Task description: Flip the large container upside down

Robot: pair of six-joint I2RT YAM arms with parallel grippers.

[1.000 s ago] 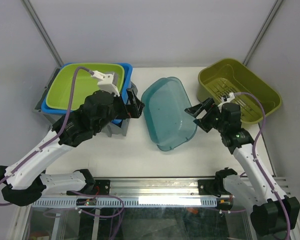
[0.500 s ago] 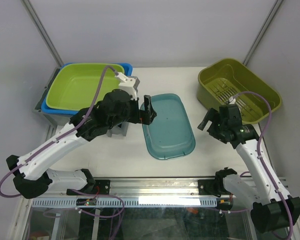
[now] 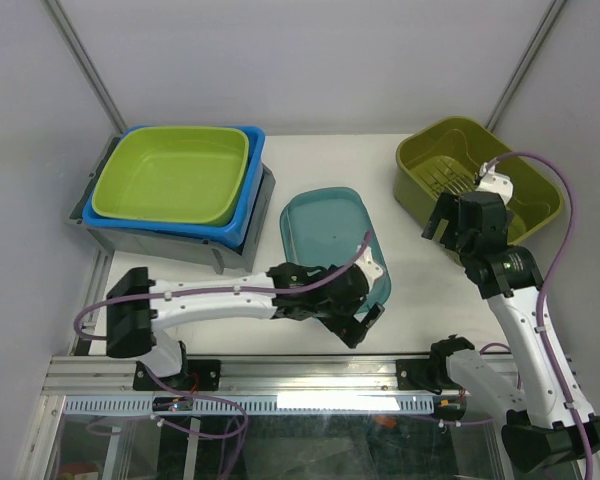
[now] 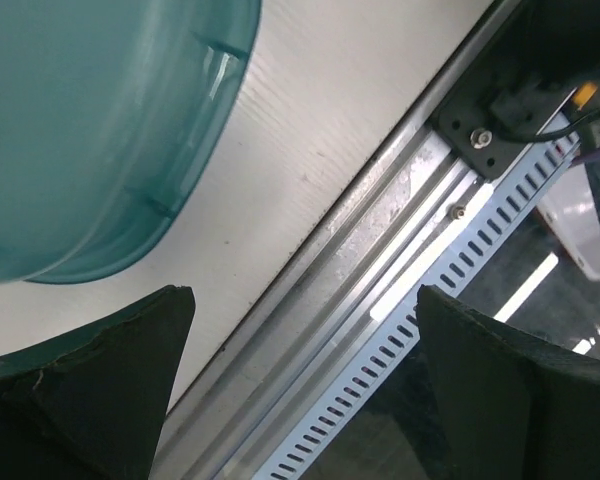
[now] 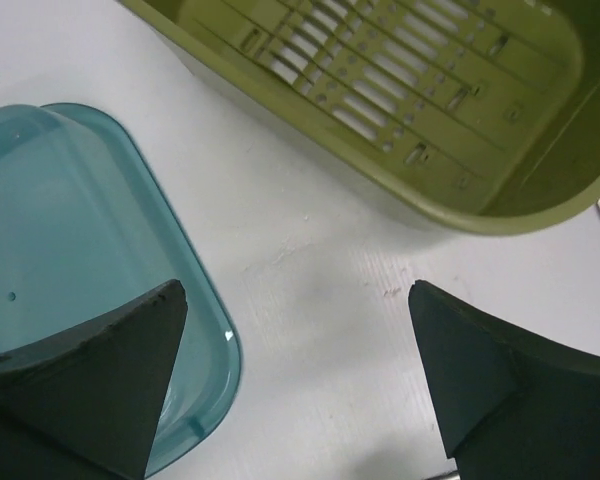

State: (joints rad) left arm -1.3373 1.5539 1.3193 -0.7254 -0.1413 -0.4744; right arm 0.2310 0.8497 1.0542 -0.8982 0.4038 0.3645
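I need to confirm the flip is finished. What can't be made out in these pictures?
1. Top view: the left gripper and arm cover the teal container's near rim; whether it lies flat there is hidden.
2. Left wrist view: top and left edges cut the container; only one corner shows.
3. Right wrist view: top and right edges cut off the olive basket.
4. Top view: stacked tubs hide the grey bin's inside.

Large translucent teal container [image 3: 325, 235] upside down, flat on table [image 3: 320, 160] centre
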